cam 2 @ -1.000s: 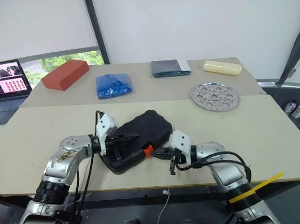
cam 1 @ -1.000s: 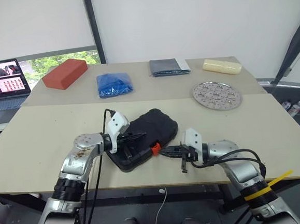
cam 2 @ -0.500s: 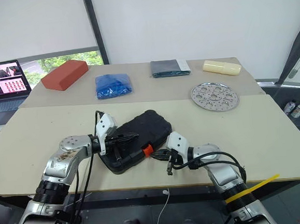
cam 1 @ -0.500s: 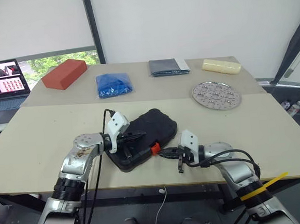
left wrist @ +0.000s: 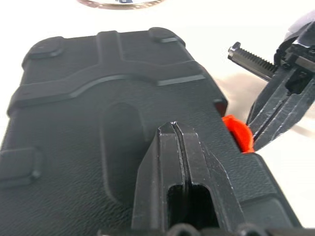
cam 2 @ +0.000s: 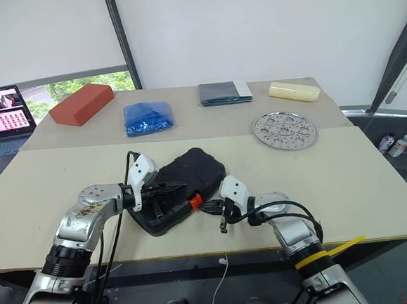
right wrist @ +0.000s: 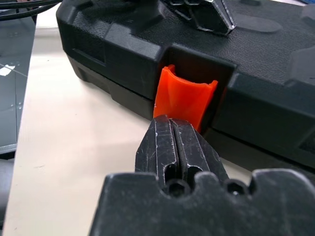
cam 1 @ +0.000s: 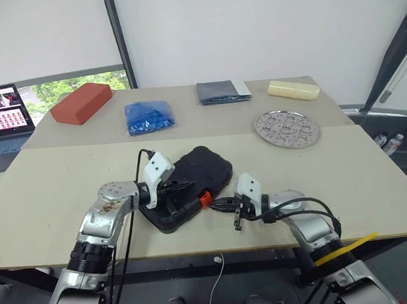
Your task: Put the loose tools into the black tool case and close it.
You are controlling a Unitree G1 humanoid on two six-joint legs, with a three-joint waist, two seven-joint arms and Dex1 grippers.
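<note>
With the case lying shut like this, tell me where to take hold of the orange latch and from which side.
Take the orange latch by its free upper lip, coming in level from the front edge of the black tool case, where the right gripper already points, shut. The latch sits in a notch in the case's front wall and flares outward, so probably only that side gives access. The left gripper, shut, rests on the lid.

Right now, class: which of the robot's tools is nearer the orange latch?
The right tool, its shut tips at the orange latch. The left tool rests shut on the black tool case lid, farther away.
</note>
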